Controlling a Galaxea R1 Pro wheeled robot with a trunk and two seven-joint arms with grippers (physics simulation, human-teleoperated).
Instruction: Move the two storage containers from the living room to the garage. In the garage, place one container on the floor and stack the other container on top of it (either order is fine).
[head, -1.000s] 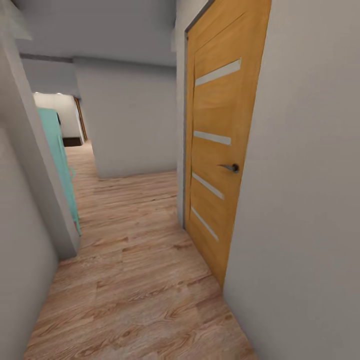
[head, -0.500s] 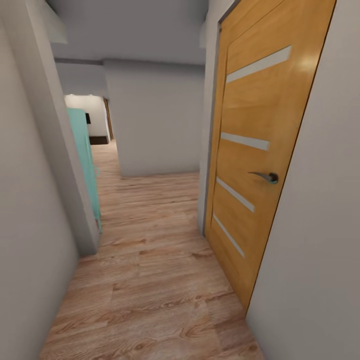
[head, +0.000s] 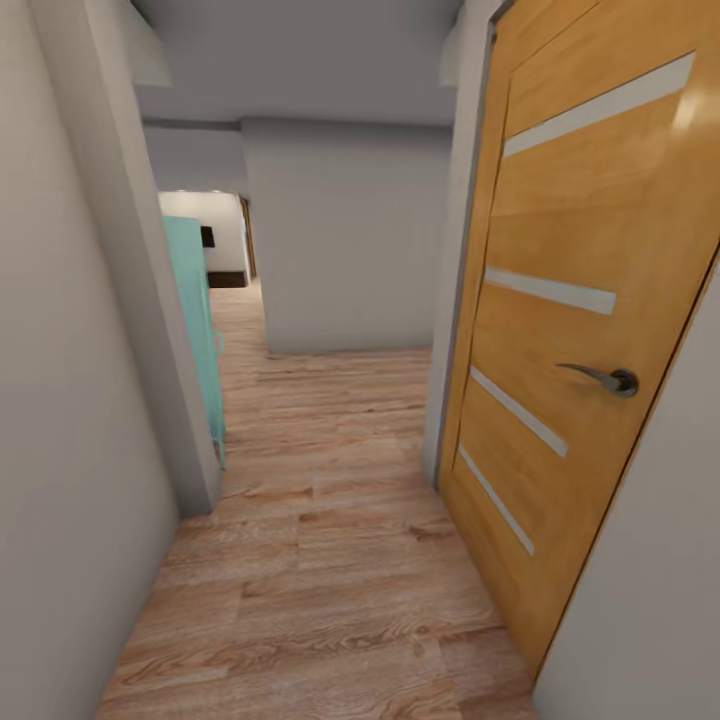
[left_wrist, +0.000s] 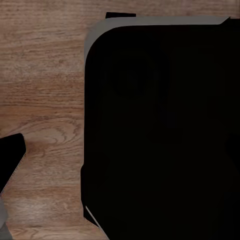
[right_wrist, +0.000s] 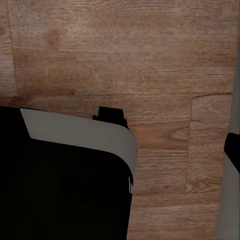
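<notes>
Robot's in a narrow hallway with a wood-plank floor (head: 320, 560), a honey-wood door (head: 570, 330) with frosted strips shut on its right, and a teal cabinet (head: 200, 330) further ahead on the left. Both wrist cameras look down at planks past a black body (left_wrist: 165, 135); can't tell how either gripper's fingers are set.

Right wrist view: wood-plank floor (right_wrist: 125, 55), light brown, with visible grain and board seams. A large black body with a rounded corner and a light grey rim (right_wrist: 80, 135) lies over the floor; its identity cannot be determined. A small black tab (right_wrist: 111, 114) projects just beyond that rim. Well apart from the black body, a pale grey vertical strip (right_wrist: 229, 200) crosses the floor, with a dark patch (right_wrist: 234, 150) on it.
</notes>
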